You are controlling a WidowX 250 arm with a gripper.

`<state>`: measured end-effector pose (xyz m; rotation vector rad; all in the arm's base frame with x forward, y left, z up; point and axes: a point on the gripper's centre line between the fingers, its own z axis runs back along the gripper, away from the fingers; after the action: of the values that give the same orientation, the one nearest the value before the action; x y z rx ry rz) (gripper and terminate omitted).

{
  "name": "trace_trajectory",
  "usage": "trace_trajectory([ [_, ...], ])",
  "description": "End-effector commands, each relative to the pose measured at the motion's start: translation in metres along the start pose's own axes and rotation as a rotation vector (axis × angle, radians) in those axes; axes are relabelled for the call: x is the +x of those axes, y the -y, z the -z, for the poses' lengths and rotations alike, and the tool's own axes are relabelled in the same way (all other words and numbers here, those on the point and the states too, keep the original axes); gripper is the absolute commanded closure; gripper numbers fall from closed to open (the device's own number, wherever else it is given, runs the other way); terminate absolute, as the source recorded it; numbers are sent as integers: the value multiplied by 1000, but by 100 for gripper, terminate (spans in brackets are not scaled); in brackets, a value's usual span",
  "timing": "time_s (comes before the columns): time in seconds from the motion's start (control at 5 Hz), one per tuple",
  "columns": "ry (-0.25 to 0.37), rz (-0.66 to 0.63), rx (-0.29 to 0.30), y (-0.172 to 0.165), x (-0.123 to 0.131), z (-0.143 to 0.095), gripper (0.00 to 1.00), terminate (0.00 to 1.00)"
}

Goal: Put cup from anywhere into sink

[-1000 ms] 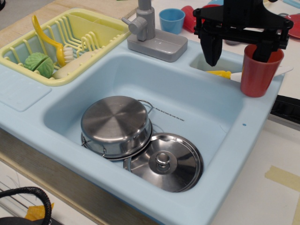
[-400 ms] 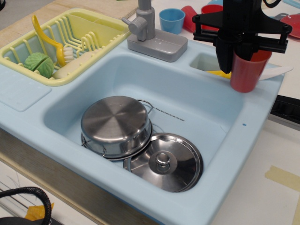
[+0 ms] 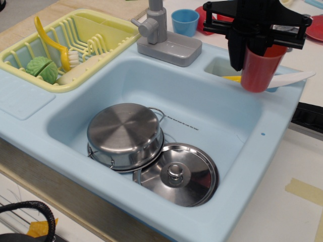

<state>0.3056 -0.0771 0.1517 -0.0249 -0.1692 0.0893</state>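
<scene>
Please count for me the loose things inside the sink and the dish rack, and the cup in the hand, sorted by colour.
Red: 1, the cup in the hand
Silver: 2, the pot and the lid in the sink
Green: 1, the vegetable in the dish rack
Yellow: 2, the brush and the yellow-handled thing in the small side basin
Cream: 1, the roll-like thing in the dish rack
Total: 7

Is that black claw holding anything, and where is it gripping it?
Yes: the red cup, pinched at its rim by the gripper jaws, one inside and one outside.
</scene>
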Motion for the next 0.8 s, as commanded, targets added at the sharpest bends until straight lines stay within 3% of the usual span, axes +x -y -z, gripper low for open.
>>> trace_trajectory([
  [0.0,25,-37,-3,-7,-16,-28,100,0],
  [0.4,10,-69,35,-10,-54,-40,100,0],
  [0.6,18,-71,38,-14,-60,-42,100,0],
])
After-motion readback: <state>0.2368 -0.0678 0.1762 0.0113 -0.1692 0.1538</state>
